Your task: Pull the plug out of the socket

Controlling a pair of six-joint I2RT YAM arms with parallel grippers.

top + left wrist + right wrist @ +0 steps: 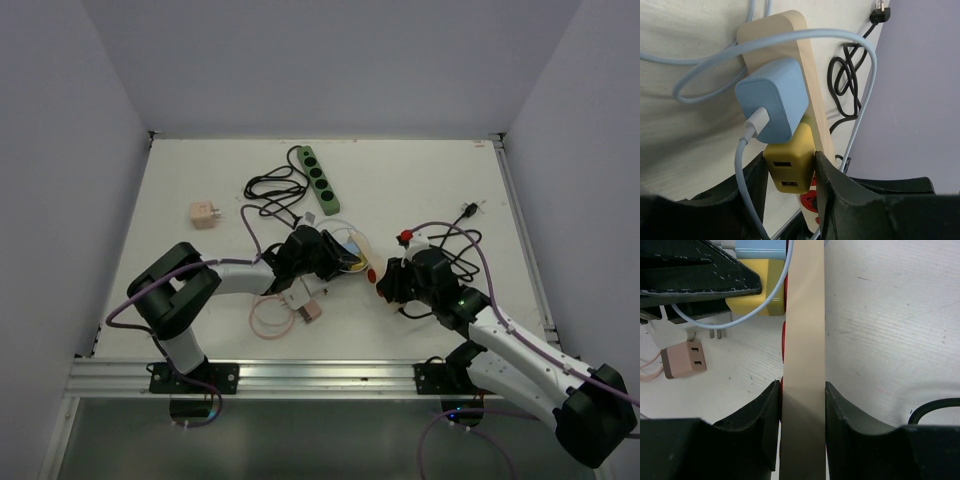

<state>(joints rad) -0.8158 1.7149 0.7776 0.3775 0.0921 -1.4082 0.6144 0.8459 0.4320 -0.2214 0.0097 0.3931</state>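
Both ends of beige socket strip outside right wrist view.

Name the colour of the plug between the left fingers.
A yellow boxy plug, clearest in left wrist view.

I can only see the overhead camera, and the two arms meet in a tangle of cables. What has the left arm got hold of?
Observer: Its wrist camera shows the left end effector closed on a yellow USB charger, which is plugged into a beige power strip.
Operator: And what is the right arm doing?
Observer: The right end effector is clamped across that same strip, gripping its two long sides.
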